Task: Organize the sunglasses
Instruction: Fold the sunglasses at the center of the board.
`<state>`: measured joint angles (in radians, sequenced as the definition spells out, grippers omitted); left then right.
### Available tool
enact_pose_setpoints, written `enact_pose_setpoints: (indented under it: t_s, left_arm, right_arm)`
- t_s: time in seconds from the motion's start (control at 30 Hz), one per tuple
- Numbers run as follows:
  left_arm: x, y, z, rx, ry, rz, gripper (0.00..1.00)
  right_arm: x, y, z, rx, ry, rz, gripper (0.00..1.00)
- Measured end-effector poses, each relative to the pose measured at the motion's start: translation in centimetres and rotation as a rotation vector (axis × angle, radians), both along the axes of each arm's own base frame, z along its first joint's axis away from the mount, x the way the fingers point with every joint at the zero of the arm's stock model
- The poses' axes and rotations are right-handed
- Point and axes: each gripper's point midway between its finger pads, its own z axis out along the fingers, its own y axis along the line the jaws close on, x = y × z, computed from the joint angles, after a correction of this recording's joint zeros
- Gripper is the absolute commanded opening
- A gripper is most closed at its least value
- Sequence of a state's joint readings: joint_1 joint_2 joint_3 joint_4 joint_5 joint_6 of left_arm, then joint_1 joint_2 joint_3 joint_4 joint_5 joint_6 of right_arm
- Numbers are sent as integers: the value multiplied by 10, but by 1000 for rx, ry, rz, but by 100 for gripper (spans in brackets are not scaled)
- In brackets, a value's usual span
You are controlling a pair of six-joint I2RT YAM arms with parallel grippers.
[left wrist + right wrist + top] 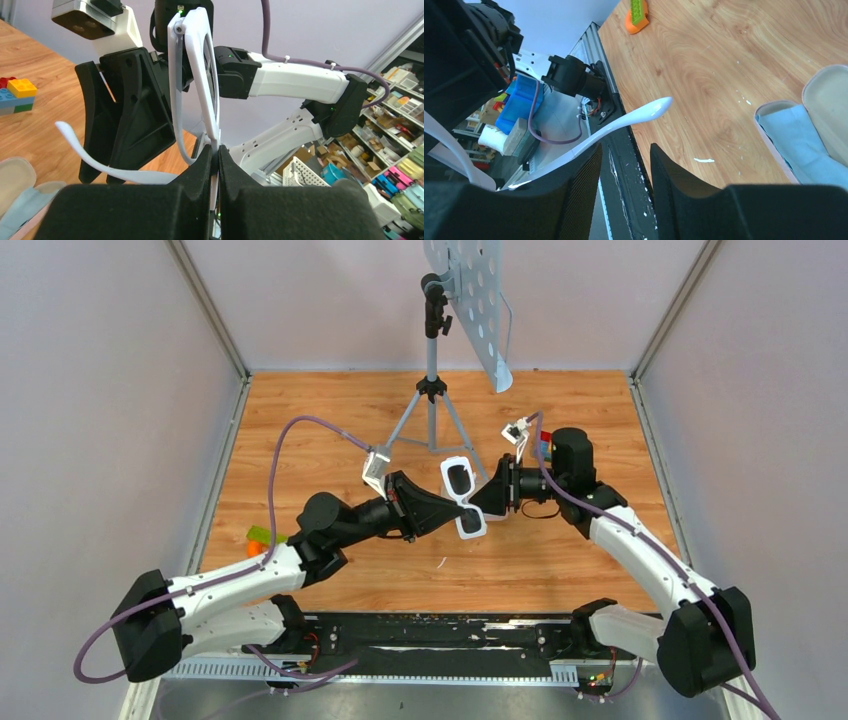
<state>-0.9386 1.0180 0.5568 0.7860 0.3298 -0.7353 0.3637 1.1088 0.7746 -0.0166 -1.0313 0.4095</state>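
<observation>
The sunglasses (462, 498), with a white frame and dark lenses, hang in the air above the middle of the table between my two grippers. My left gripper (450, 510) is shut on the edge of the frame; in the left wrist view (218, 152) the frame (200, 75) stands upright out of the closed pads. My right gripper (486, 500) is on the other side of the sunglasses with its jaws apart (626, 160). One thin white arm (624, 120) of the sunglasses lies across the outside of its left finger, and nothing is between the pads.
A pale pink case (826, 92) holding a light blue cloth (799, 145) lies open on the table below the grippers. Toy bricks (545, 448) sit by the right arm. An orange and green toy (258, 537) lies at the left. A tripod (432, 390) stands at the back.
</observation>
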Motion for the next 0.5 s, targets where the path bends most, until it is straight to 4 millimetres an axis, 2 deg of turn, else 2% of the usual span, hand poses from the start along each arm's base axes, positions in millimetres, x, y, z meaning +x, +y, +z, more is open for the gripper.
enact_pose_setpoints:
  t_s: [0.27,0.5]
  left_arm:
    - [-3,3,-2,-44,28,-12,0]
    - [0,-3,-18,-53,92,-27,0]
  right_arm:
    - [-5,5,22,87,-39,46,51]
    - [-19,5,42,143,-106,113,52]
